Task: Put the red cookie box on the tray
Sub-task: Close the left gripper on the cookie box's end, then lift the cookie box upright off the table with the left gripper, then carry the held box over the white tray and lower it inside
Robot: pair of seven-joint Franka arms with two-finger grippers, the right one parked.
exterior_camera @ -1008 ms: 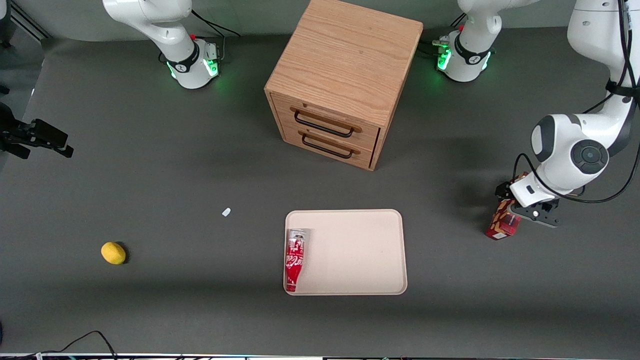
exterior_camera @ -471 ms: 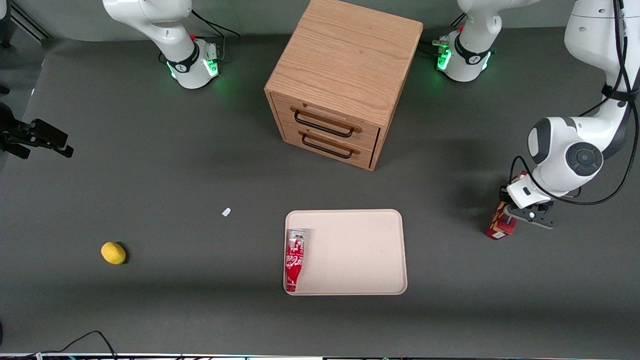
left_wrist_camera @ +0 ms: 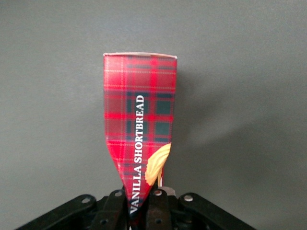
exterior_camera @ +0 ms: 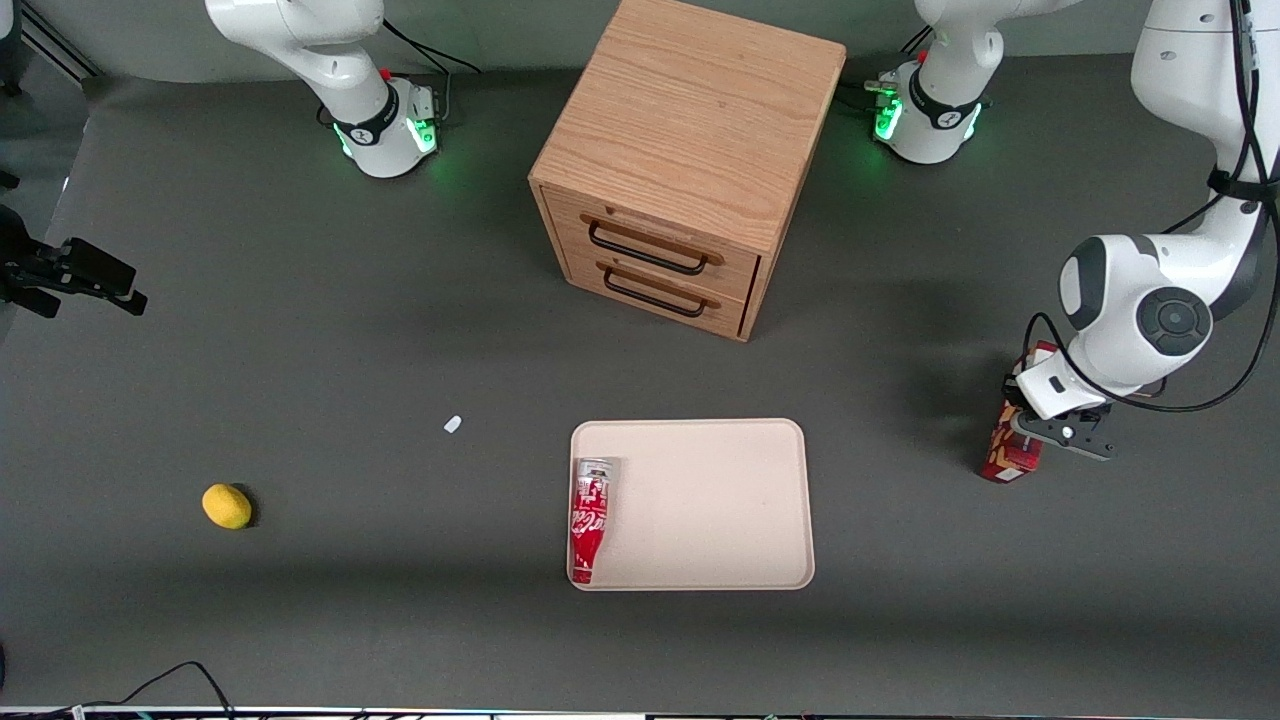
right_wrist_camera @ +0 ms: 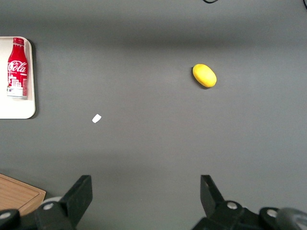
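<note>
Gripping slim plaid cardboard box (left_wrist_camera: pixel 139 129), pincer (left_wrist_camera: pixel 143 203)

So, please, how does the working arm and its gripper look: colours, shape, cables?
The left arm is glossy white with rounded segments, dark grey joint caps and a black band. Thin black cables run along it and loop below the wrist. Its base glows green. The gripper, over the red cookie box, is black metal with screws.

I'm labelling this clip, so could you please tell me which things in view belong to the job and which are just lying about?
Job:
- red cookie box, clamped by the gripper
- tray

Lying about:
- Coca-Cola bottle, on the tray
- lemon
- wooden drawer cabinet
- white scrap
</note>
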